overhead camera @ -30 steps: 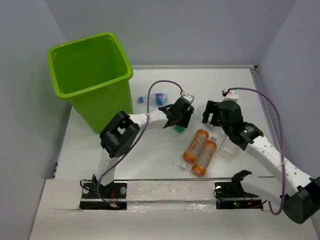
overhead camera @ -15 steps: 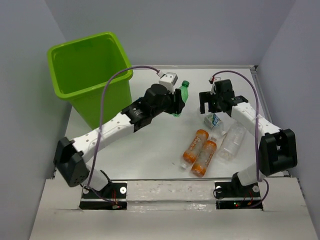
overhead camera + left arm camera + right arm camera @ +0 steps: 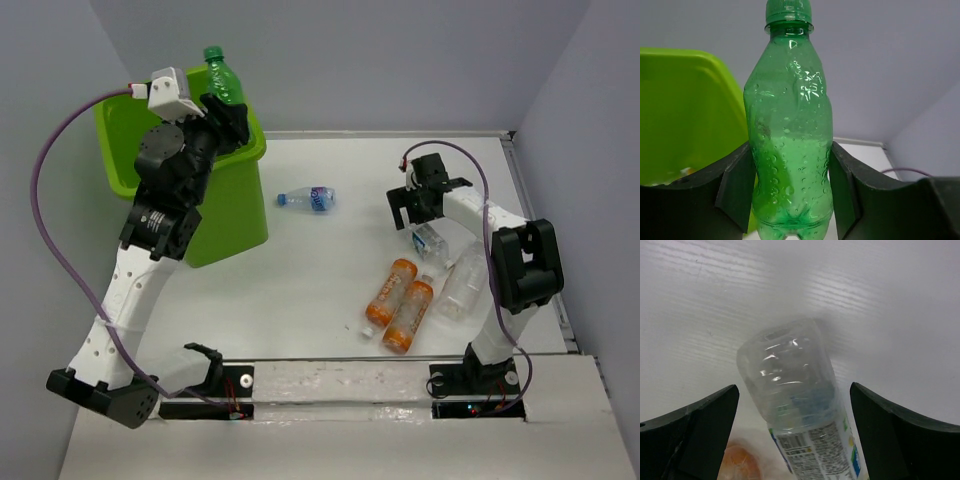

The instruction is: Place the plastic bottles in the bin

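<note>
Carrying the green bottle (image 3: 222, 80) over the bin (image 3: 240, 205) is judged to be the step in hand. The bottle is held upright, cap up, clamped at its lower body by the left end effector (image 3: 226, 110), which is raised high at the bin's right rear corner. In the left wrist view the bottle (image 3: 790, 135) is pinched between both fingers (image 3: 737, 192), with the bin's inner wall (image 3: 685, 110) seen to its left and a strip of bench (image 3: 860, 145) behind on its right. From this it is judged that the bottle stands about above the rim, not yet well over the opening.

To do the step well, the bottle should be carried further in over the middle of the opening before the fingers are parted, so that it cannot strike the rolled rim and bounce out. A full, quick parting is advised, since the dimpled plastic may cling to one pad.

The right end effector (image 3: 413, 212) is spread wide and low over a clear labelled bottle (image 3: 790, 395) lying on the bench; nothing is gripped there. Two orange bottles (image 3: 400, 300), another clear bottle (image 3: 465, 285) and a blue-labelled bottle (image 3: 310, 199) also lie on the bench.
</note>
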